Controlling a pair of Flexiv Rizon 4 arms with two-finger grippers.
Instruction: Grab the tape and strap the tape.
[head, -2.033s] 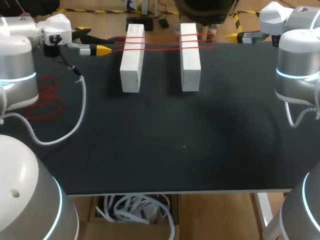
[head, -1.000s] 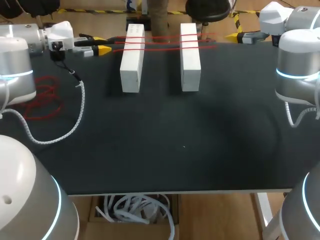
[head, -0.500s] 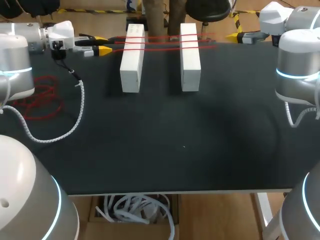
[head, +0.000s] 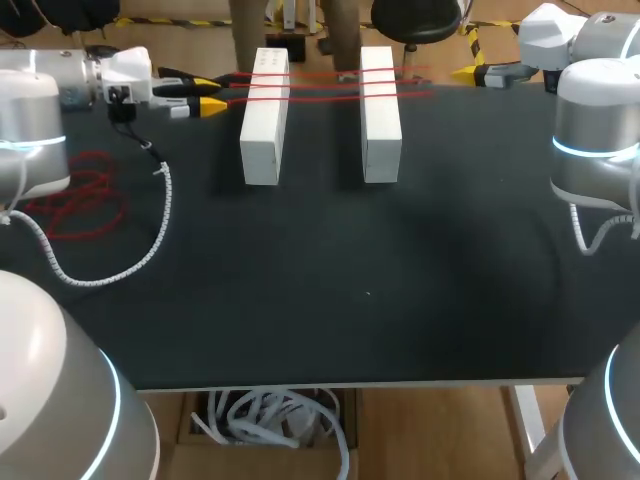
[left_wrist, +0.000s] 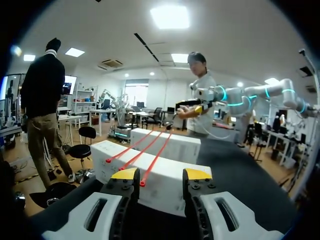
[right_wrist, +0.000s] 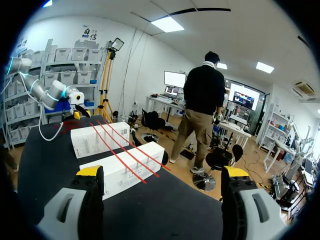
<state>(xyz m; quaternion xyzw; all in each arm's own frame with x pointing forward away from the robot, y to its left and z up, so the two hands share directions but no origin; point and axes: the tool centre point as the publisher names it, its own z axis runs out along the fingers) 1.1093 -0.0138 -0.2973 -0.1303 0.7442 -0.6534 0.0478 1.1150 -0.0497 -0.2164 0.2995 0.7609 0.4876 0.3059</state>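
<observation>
Black table (head: 350, 290). Two white blocks in the upper middle: left block (head: 265, 120) and right block (head: 380, 115). Three red tape strands (head: 320, 84) are stretched across both. Loose red tape heap (head: 85, 195) at left edge. Left gripper (head: 207, 93) upper left, jaws spread, strand ends at its tips. Right gripper (right_wrist: 162, 171) upper right, jaws spread wide, apart from the blocks.

No word, number or sign can be read. Faint rows of small print are seen on the top of the left white box (head: 264, 115) and on the side of the right white box (right_wrist: 122, 172), too small to be made out.
</observation>
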